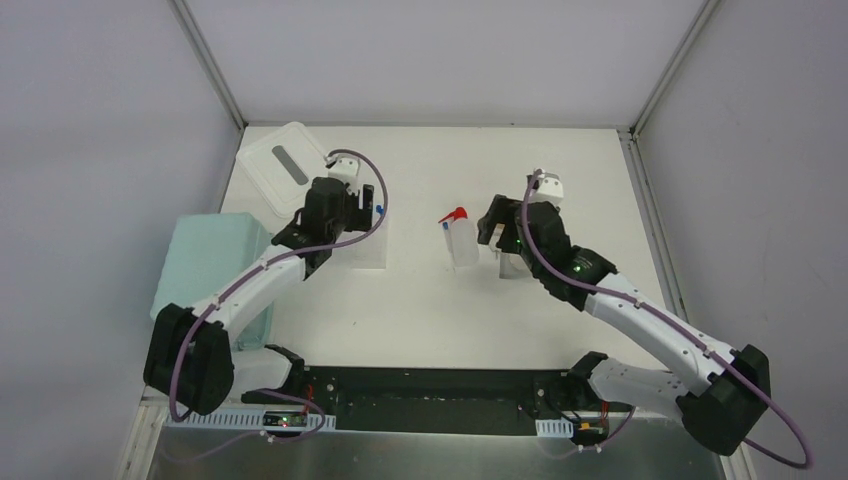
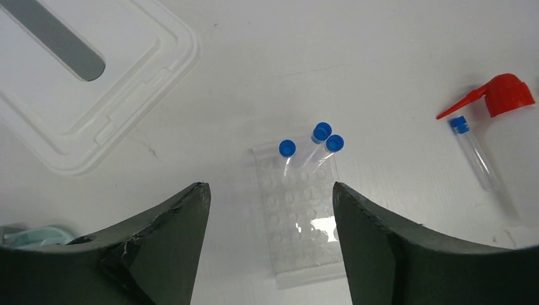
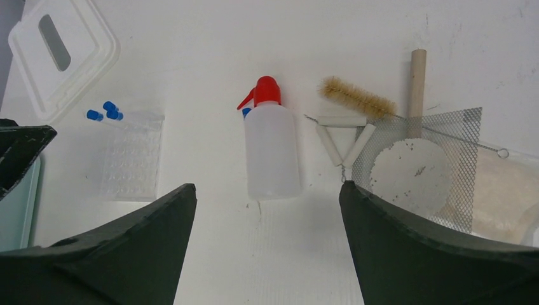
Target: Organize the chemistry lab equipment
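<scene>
Your left gripper [image 2: 270, 190] hangs spread, the tube rack [image 2: 299, 241] lying between its jaws. Your right gripper [image 3: 267, 187] gapes too, squeeze bottle [image 3: 272, 152] centred between its jaws.

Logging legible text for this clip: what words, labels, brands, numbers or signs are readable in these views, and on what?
None can be read in any view.
White squeeze bottle: plain body, no label.
Tube rack and blue-capped tubes: no markings visible.
White lid: only a grey slot, no print.
Electronics board at the near edge: any print is too small to read.
</scene>
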Motion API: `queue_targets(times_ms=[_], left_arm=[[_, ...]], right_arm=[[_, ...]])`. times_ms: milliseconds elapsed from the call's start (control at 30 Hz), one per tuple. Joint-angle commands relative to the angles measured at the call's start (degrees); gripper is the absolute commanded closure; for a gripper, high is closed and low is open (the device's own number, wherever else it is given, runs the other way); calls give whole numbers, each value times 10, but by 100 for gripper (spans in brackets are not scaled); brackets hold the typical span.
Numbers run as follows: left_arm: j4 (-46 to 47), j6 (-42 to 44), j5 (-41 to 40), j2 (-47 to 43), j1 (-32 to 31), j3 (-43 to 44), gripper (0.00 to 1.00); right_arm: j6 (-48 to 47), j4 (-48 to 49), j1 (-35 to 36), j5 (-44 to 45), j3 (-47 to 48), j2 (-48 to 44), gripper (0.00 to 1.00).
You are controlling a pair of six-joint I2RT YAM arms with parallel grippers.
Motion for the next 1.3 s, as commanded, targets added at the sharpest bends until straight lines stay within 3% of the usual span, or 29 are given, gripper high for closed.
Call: queue_targets(times_ms=[0,133,267,367,833,1267], left_arm=[[-137,-54,-19,-53,-2,48,23],[-250,-112,39,-50,30,112,16],[-265,-182,148,-68,94,114,14],[-267,-201,186,-81,122,111,13],[-296,-211,201,-103,138,94,11],[-303,-211,213,-107,139,86,11]], right_arm=[[-29,-42,53,54,75,47,15],[-25,-72,77,52,127,116,23],[-12,-115,77,11,193,201,29],[-10,-146,77,-21,240,260,34],[-42,-270,78,-43,397,461,46],[-66,-277,73,-50,452,558,60]])
